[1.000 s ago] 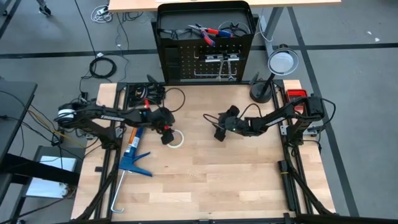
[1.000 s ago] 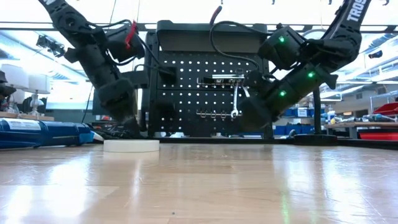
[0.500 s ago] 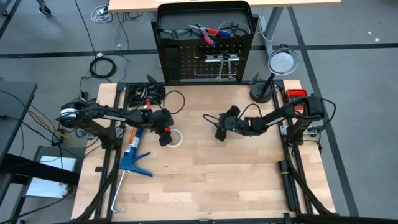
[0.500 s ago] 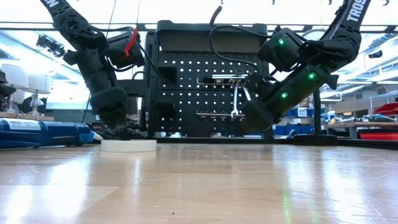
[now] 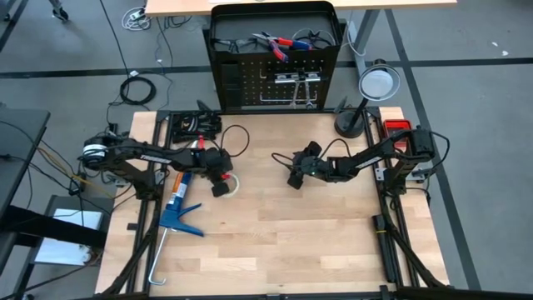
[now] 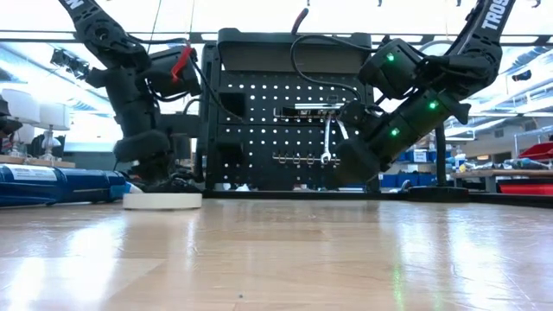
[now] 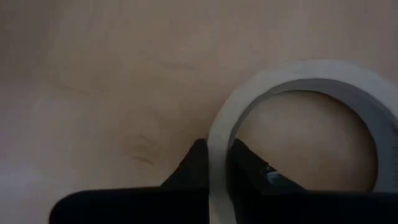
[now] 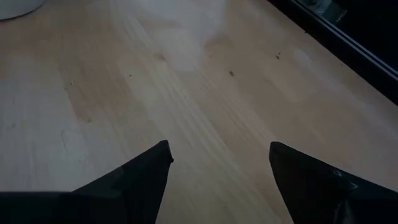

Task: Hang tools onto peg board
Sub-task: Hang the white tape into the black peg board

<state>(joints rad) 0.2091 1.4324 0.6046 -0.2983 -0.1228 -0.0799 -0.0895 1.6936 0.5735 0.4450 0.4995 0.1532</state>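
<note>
The white tape roll [image 5: 233, 185] lies flat on the wooden table, left of centre, also seen in the low view [image 6: 162, 200]. My left gripper [image 5: 221, 187] stands over its left edge, shut on it. My right gripper [image 5: 293, 177] hangs open over bare wood [image 8: 217, 163] near the table's middle, holding nothing. The peg board [image 5: 275, 79] stands upright at the far edge, with silver wrenches [image 6: 327, 142] hanging on its hooks. Red-handled pliers [image 5: 279, 43] lie in the box behind it. My left gripper holds the tape roll's wall [image 7: 217, 158] on the roll's left side, one finger [image 7: 196, 163] outside the ring and one finger [image 7: 249, 163] inside it. The fingers come steeply from above, slanting from the table's left. The roll rests flat on the table [image 6: 162, 200].
A large blue caulking gun [image 5: 179, 204] lies along the table's left edge, close to my left arm. A round lamp [image 5: 376, 83] on a black stand is at the far right corner. Cables and a black tray [image 5: 196, 125] sit at the far left.
My left gripper has tipped steeper, sunk a little and shut on the tape roll's wall. The roll has slid a short way toward the table's left edge, staying flat on the wood.
</note>
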